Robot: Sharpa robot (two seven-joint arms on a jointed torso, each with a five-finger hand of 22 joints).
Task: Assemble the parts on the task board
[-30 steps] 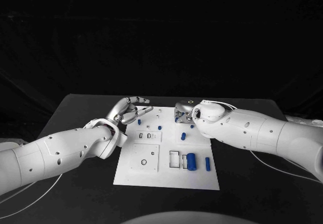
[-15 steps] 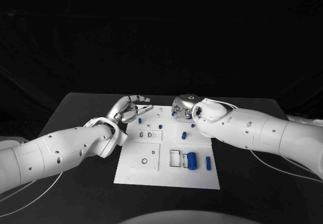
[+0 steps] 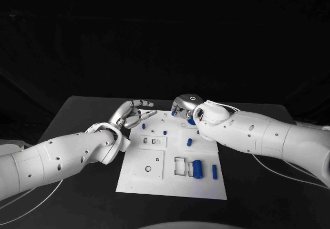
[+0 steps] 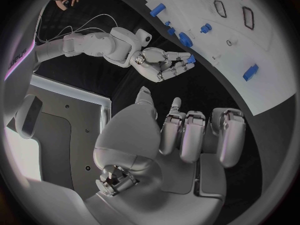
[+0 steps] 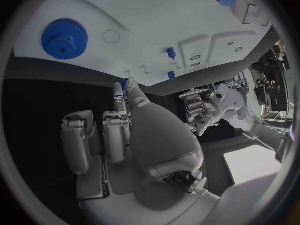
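above the task board (image 3: pixel 172 183), right hand (image 3: pixel 184 106) fingers pinching a small blue part (image 4: pixel 190 59), left hand (image 3: pixel 134 113) fingers loosely curled, empty

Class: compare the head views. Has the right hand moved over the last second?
Yes. The right hand has shifted a little to the left near the board's far edge, pinching a small blue part in its fingers.

From my seat the task board (image 3: pixel 141 183) lies in the middle of the table (image 3: pixel 82 107), long side running away from me. My left hand (image 3: pixel 132 113) hangs over its far left corner, my right hand (image 3: pixel 184 107) over the far edge, right of centre. A cylinder (image 3: pixel 197 169) sits in the near right part, a thin peg (image 3: pixel 214 171) just right of it, a gear (image 5: pixel 64 38) on the board's far right part
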